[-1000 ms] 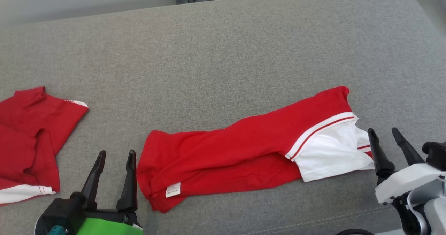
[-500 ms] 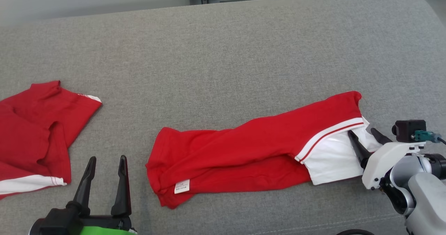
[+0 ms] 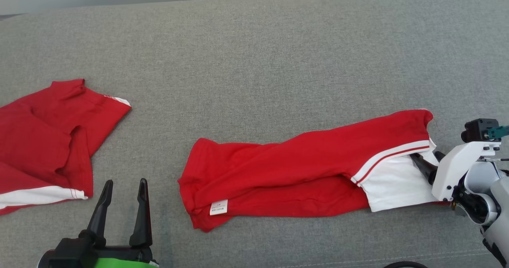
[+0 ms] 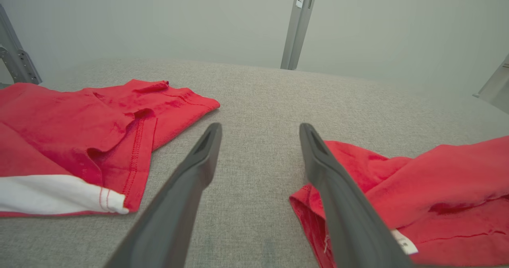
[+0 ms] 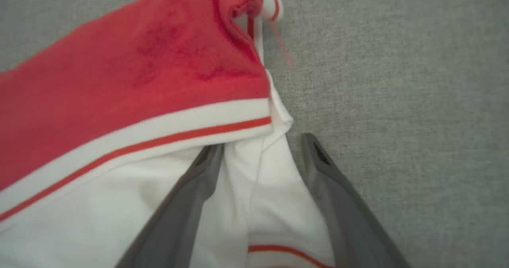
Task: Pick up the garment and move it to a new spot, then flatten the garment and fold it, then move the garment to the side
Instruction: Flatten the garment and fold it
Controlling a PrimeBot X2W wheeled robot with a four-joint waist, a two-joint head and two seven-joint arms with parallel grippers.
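The garment (image 3: 302,168) lies on the grey cushion as a long red strip with a white, red-striped right end and a small white label near its left end. My right gripper (image 3: 426,155) is at that right end, open, its fingers low on the cloth. In the right wrist view the garment (image 5: 139,81) has a white fold lying between the spread fingers of the right gripper (image 5: 261,141). My left gripper (image 3: 125,181) is open and empty, left of the garment's left end. In the left wrist view the left gripper (image 4: 260,127) points past the garment (image 4: 417,188).
A second red garment (image 3: 43,140) with a white band lies crumpled at the left edge, also seen as the second red garment (image 4: 79,129). The grey cushion (image 3: 254,61) stretches back to a pale wall with a metal post (image 4: 298,25).
The head camera has shifted, sliding the whole scene rightward. My right gripper has gone down and left from beside the garment onto its white end. The left gripper stays open in place.
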